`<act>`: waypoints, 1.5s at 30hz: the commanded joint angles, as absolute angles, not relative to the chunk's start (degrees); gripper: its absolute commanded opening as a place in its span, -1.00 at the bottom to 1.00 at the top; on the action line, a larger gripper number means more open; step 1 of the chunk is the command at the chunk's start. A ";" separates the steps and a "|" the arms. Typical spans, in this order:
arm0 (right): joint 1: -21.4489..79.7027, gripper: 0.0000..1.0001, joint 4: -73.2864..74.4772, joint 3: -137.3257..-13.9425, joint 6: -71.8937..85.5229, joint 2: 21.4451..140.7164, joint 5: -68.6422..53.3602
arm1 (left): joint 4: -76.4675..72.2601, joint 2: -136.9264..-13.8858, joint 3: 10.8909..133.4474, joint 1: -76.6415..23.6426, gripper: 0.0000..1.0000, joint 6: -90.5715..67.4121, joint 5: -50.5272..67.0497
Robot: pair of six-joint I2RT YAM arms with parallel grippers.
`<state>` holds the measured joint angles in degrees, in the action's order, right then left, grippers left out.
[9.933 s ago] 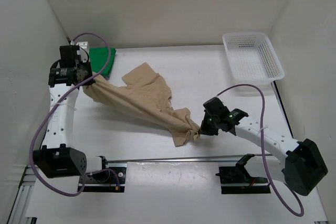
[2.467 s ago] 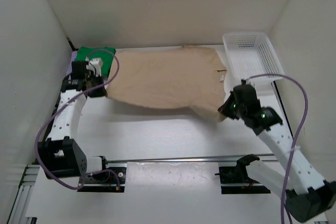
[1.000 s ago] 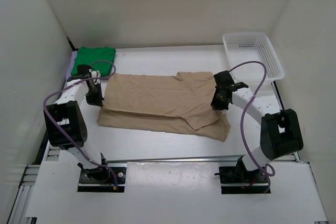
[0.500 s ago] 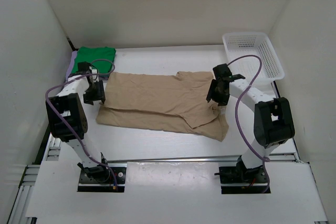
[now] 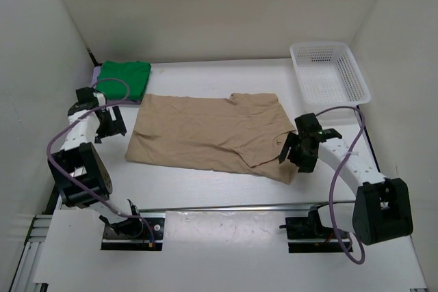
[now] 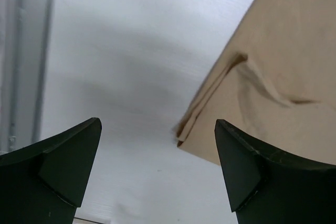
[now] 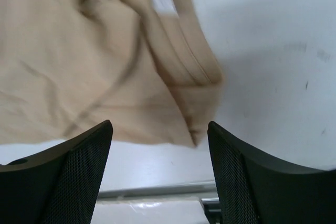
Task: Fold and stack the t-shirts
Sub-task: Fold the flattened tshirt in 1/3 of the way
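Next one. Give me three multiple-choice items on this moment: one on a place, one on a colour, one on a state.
1. Where is the green shirt?
A) in the basket
B) far-left corner
C) near-right corner

2. What colour is the shirt lying in the middle?
A) purple
B) green
C) beige

3. How do the left gripper and right gripper stand?
A) both open, gripping nothing
B) both shut on cloth
C) left shut, right open

Answers:
1 B, the top view shows it folded in that corner.
2 C, the beige shirt lies folded there.
3 A, each wrist view shows spread fingers pinching nothing.
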<state>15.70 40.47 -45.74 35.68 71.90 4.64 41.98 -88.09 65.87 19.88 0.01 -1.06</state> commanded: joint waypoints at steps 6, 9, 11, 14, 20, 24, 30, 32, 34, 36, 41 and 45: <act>13.71 0.55 33.32 -34.81 37.44 73.03 -7.19 | 43.15 -97.90 61.52 18.90 1.00 0.00 6.24; 13.71 0.55 30.77 -33.14 39.63 74.71 -8.88 | 43.15 -100.01 62.14 18.90 0.68 0.00 5.36; 12.66 0.32 30.76 -32.35 40.17 76.28 -8.17 | 43.15 -100.63 62.14 18.90 0.18 0.00 6.76; 10.73 -0.56 31.28 -31.12 40.78 76.29 -7.47 | 43.15 -102.04 62.67 18.90 -0.34 0.00 8.17; 5.81 -0.99 41.89 -34.36 39.81 72.43 -2.38 | 44.37 -97.40 60.56 19.59 -0.80 0.00 5.11; 5.80 -0.99 48.16 -34.28 41.56 69.70 -0.88 | 48.77 -89.23 55.47 20.39 -0.80 0.00 0.71; 6.33 -0.95 50.89 -28.31 49.03 62.68 -3.25 | 53.52 -78.24 45.10 20.39 -0.22 0.00 -3.77; 6.85 -0.58 51.58 -27.52 50.27 59.44 -2.38 | 53.53 -75.08 42.47 20.39 0.51 0.00 -4.56; 6.86 0.20 52.29 -27.51 50.27 57.93 -1.58 | 53.53 -73.13 42.45 21.17 1.00 0.00 -5.10; 7.38 0.48 53.87 -29.44 50.27 56.52 -0.09 | 51.34 -67.26 47.62 23.98 1.00 0.00 -2.30; 9.76 0.75 57.38 -36.11 48.26 55.90 5.08 | 44.91 -60.46 54.05 29.88 1.00 0.00 24.49; 12.47 0.80 59.06 -47.60 42.99 58.88 6.85 | 43.61 -69.74 59.13 27.45 1.00 0.00 25.96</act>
<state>11.03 56.93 -39.72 47.09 57.65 3.33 45.80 -62.48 57.25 29.43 -0.03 18.92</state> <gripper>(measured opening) 0.899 0.998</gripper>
